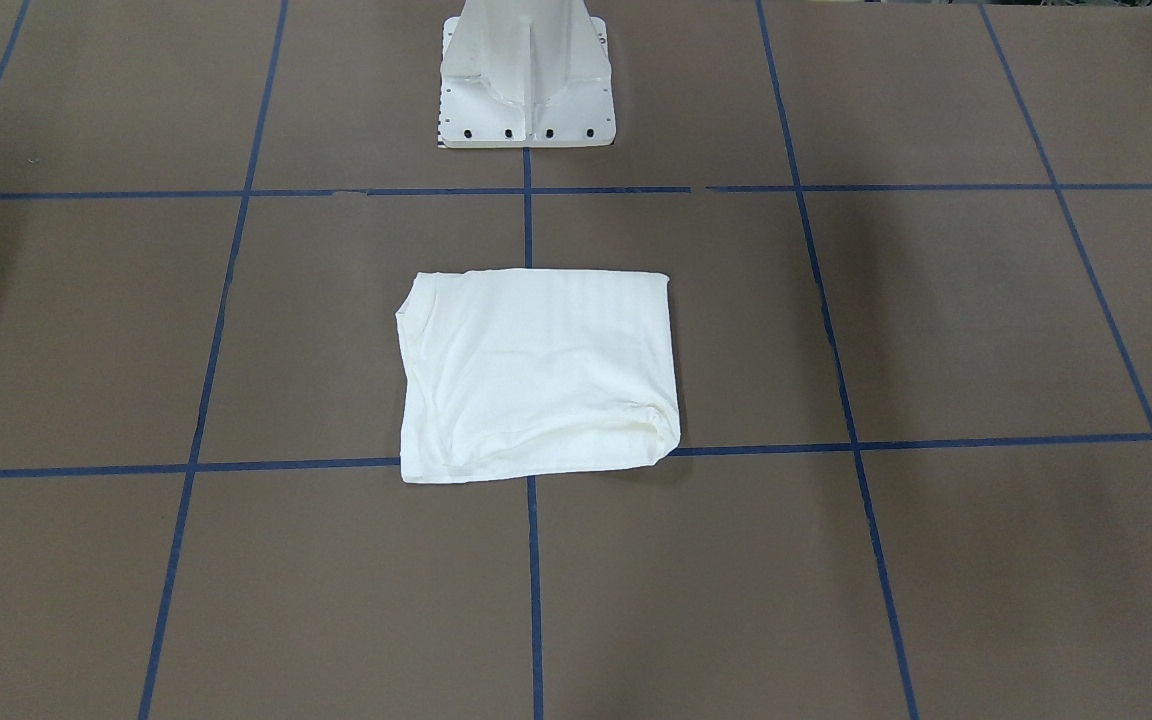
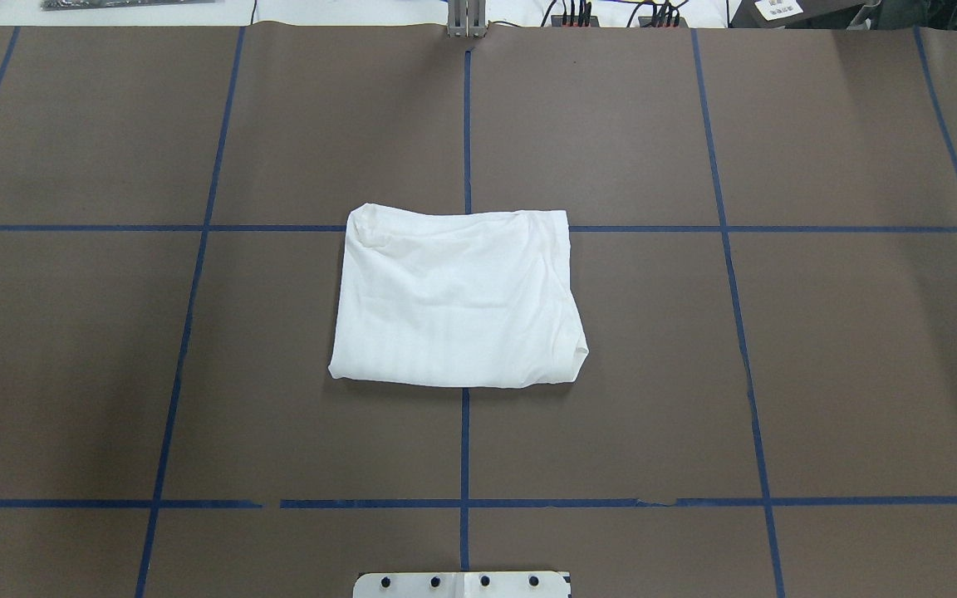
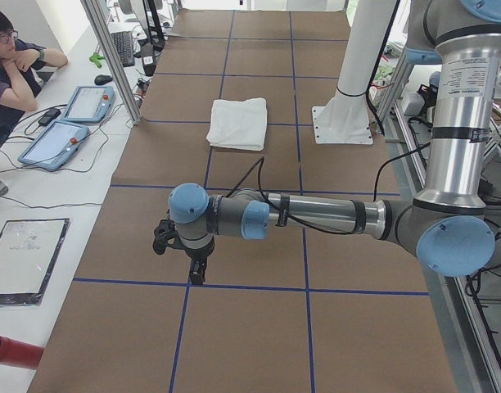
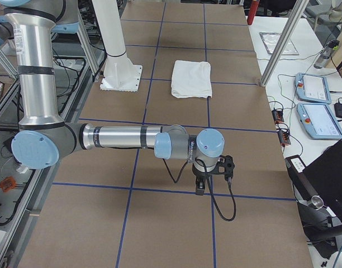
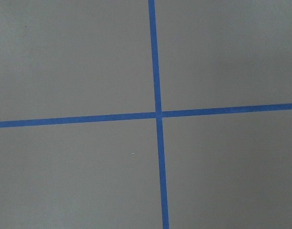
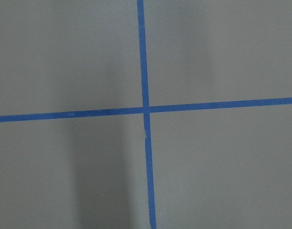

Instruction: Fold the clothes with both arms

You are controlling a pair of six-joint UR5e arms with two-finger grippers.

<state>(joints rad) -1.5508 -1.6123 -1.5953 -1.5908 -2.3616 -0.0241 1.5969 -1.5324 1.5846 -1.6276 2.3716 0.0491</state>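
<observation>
Because the black fingers of the left gripper (image 3: 198, 271) show only in the side view from the table's left end, and those of the right gripper (image 4: 200, 187) only in the view from the right end, I cannot tell whether either pair of jaws stands apart or together; neither wrist view shows fingers, only a crossing of blue tape lines (image 5: 156, 114) below. Both grippers point straight down over such crossings, each near its own end of the brown paper-covered table (image 2: 777, 374), with nothing between the fingers that can be made out. Outward from each wrist, the grey-and-silver tubular left arm (image 3: 316, 214) and its twin, the right arm (image 4: 120, 137), hold their forearms stretched level over the table, light blue caps at the joints, upper links rising upright at the robot's edge. Well apart from both grippers, the white T-shirt (image 2: 458, 299) lies folded into a flat rectangle at the table's middle, across the centre tape line, its near edge along a cross line, slightly puckered at one near corner. Just behind it stands the white metal pedestal (image 1: 526, 70).
</observation>
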